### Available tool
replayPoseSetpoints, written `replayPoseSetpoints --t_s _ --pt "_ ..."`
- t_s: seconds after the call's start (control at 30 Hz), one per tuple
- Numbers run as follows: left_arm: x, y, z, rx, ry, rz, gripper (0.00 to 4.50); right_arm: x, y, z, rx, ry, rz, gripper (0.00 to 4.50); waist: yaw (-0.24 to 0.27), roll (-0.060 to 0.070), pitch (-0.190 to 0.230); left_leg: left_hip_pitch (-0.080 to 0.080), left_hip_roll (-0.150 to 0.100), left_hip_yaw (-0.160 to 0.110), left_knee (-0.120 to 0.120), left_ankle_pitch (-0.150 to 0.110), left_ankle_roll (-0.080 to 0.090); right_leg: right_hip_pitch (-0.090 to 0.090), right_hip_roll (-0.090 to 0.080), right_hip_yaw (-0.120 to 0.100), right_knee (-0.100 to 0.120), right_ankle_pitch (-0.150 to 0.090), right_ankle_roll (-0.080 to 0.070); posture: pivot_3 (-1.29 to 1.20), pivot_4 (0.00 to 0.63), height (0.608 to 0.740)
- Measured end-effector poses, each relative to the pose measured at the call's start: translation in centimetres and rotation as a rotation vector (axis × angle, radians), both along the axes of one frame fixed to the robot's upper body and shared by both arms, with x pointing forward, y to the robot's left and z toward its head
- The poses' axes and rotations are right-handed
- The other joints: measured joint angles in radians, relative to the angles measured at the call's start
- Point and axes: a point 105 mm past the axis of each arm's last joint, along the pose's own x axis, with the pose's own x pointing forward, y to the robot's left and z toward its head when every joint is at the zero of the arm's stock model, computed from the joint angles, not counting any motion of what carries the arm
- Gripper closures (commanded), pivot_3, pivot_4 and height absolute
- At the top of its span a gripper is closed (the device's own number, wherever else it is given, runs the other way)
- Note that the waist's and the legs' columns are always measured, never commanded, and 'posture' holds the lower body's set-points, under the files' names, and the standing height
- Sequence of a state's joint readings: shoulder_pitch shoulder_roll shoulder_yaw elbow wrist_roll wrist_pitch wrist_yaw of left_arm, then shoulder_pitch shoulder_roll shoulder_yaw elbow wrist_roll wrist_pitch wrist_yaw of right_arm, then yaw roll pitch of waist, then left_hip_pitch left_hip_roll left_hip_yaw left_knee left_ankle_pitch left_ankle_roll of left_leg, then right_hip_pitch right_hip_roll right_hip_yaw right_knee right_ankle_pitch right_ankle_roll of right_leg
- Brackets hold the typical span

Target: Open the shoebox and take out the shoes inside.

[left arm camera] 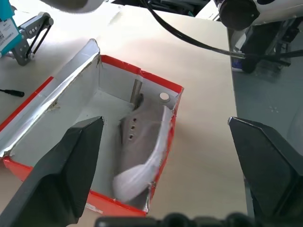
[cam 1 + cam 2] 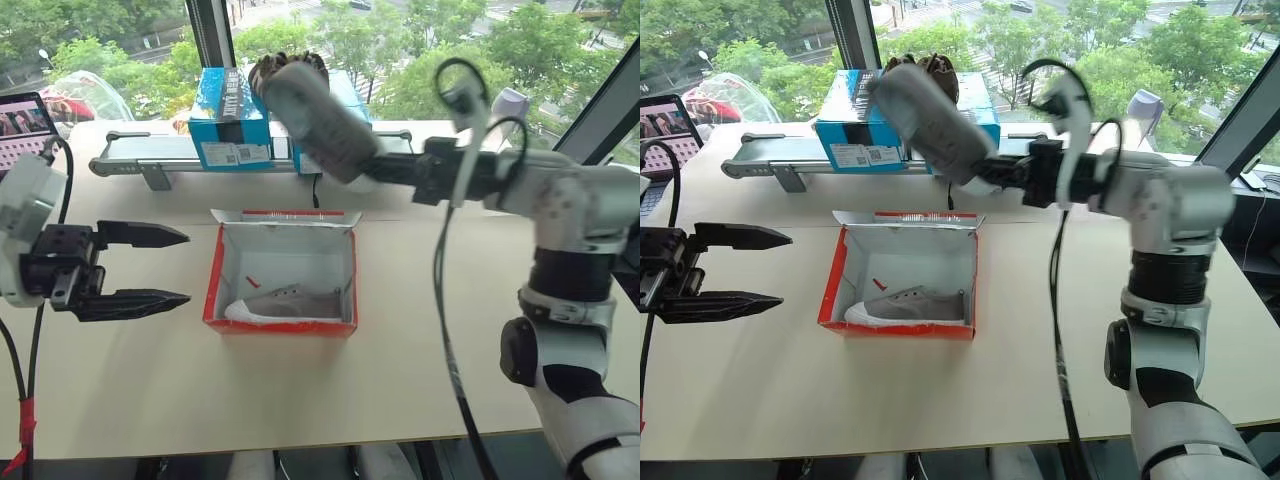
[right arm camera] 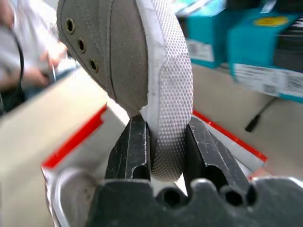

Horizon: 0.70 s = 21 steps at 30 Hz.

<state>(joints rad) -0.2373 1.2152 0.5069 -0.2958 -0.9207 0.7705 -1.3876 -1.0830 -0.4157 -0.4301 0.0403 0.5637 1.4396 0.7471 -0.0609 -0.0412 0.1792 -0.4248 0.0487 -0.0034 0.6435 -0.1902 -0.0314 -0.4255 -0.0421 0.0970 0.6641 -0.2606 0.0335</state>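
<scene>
right claw (image 3: 161, 142) is clamped on one shoe (image 2: 318, 120), up above the box (image 2: 282, 325). the other shoe (image 2: 285, 303) lies in the box along its near wall. open, empty left claw (image 2: 150, 268) sits just left of the box, so it's nearer.

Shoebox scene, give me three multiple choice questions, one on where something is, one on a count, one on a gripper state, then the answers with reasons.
1. Where is the shoe that is out of the shoebox?
A. Held in the air above the table
B. On the blue boxes
C. On the floor

2. How many shoes lie inside the shoebox?
A. None
B. One
C. Two

3. What state is the left gripper in?
A. Shut on a shoe
B. Shut on the lid
C. Open

Answers: 1 A, the right gripper pinches its sole; 2 B, one grey shoe remains; 3 C, its fingers stand apart, holding nothing.
</scene>
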Motion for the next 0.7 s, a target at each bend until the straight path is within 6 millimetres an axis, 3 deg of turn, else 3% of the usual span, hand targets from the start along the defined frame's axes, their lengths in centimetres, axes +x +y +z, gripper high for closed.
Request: replayPoseSetpoints --t_s 0.1,0.17,0.3,0.37,0.63,0.7 --pt "0.4 -0.1 -0.1 0.003 0.007 -0.005 0.00 -0.4 -1.9 0.2 0.172 0.091 -0.028 3.81 -0.008 0.000 0.000 0.000 0.000 0.000 -0.001 0.000 0.000 0.000 0.000 0.000 0.000 0.000 0.000 0.00 0.150 0.740" --pt "0.6 -0.2 -0.2 0.001 0.010 -0.013 0.00 -0.2 -3.5 -1.3 0.258 0.149 -0.087 3.81 -0.008 0.000 0.000 0.000 0.000 0.000 -0.001 0.000 0.000 0.001 0.000 0.000 -0.001 0.000 0.000 0.00 0.150 0.740" --pt "0.6 -0.2 -0.4 -0.005 0.022 -0.022 0.00 -0.5 -6.2 -8.7 0.372 0.368 -0.216 3.81 -0.006 0.000 0.000 -0.001 -0.001 0.000 -0.001 0.000 0.000 0.000 0.000 0.001 -0.001 0.000 0.001 0.00 0.150 0.740" --pt "0.6 -0.2 -0.6 -0.004 0.032 -0.024 0.00 -1.5 -6.1 -12.4 0.401 0.470 -0.252 3.81 -0.009 0.001 0.000 -0.001 -0.001 0.000 -0.001 0.000 0.000 0.000 0.000 0.001 -0.001 0.000 0.001 0.00 0.150 0.740" --pt "0.8 -0.1 -1.0 -0.009 0.059 -0.023 0.00 -5.0 -4.7 -16.3 0.387 0.585 -0.251 3.81 -0.022 0.004 0.002 0.001 0.000 -0.001 -0.001 0.000 0.000 0.002 0.001 0.002 -0.001 -0.003 0.004 0.00 0.150 0.740" --pt "0.8 -0.1 -1.0 -0.010 0.060 -0.022 0.00 -5.4 -4.8 -16.9 0.360 0.611 -0.263 2.99 -0.022 0.004 0.002 0.001 0.000 -0.001 -0.001 0.000 0.000 0.002 0.001 0.002 -0.001 -0.004 0.006 0.00 0.150 0.740"
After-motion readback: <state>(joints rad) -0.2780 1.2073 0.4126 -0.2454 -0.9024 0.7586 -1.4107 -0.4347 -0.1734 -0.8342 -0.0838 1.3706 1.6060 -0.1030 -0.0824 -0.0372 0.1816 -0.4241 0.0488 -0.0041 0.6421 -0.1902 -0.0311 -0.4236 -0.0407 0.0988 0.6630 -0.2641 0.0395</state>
